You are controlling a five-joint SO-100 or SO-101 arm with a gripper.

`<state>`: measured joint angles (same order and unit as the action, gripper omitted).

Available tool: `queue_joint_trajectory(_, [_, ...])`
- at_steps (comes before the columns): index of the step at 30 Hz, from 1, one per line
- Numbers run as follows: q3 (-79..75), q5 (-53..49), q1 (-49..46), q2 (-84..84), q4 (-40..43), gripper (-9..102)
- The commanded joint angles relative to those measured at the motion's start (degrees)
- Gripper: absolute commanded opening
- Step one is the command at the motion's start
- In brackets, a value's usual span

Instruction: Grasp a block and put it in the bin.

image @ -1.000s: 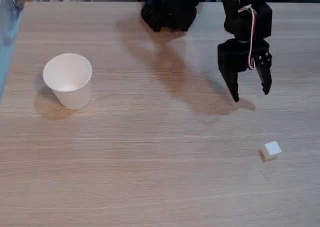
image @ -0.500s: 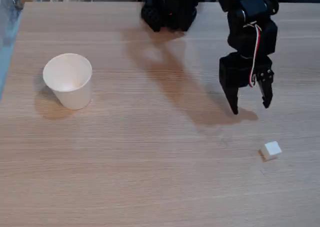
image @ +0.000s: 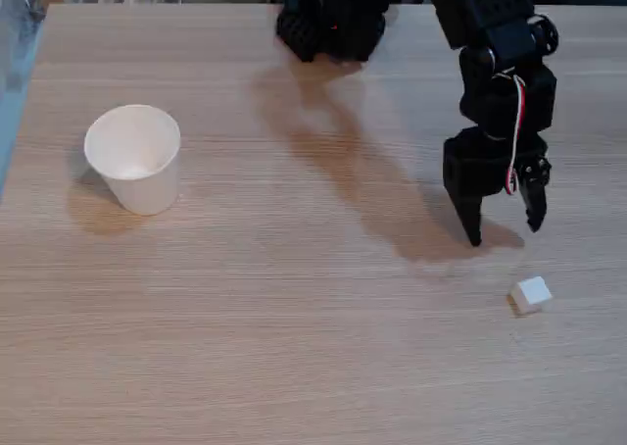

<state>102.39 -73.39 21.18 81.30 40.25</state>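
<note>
Start from the block [image: 531, 294], your landmark for everything here: it sits nearest the camera, low on the right of the fixed view, alone on the wooden table [image: 313, 347], turned a little so one corner faces forward.

Just behind it and slightly to its left hangs the gripper [image: 506, 233], released, its two dark fingers pointing down with a clear gap between them and nothing held. It is near the block but not touching it, and the tips appear to be above the wood, judging by the shadow beneath them.

To do the reach well, bring the tips forward until the block lies between them, and keep the jaws spread until both fingers straddle it. Because the cube is rotated, you may want to turn the wrist so the fingers meet flat faces rather than corners; otherwise it could twist or skid out. Descend last, then close.

Far to the block's left and farther back stands the bin [image: 134, 157], upright, mouth open, well apart from everything.

Behind the block at the far table edge, the arm's base [image: 328, 19] is cut off by the frame. How high the fingertips ride is hard to judge from this angle.
</note>
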Motion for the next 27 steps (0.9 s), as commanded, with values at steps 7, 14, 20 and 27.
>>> queue_joint_trajectory(7, [-8.1, -1.1, -1.3, -4.4, -1.3, 37])
queue_joint_trajectory(14, [-12.0, -1.5, -1.4, -6.7, -1.4, 37])
queue_joint_trajectory(20, [-15.0, -1.4, -0.6, -8.8, -1.5, 36])
queue_joint_trajectory(27, [-17.7, -1.2, -0.2, -10.8, -1.8, 36])
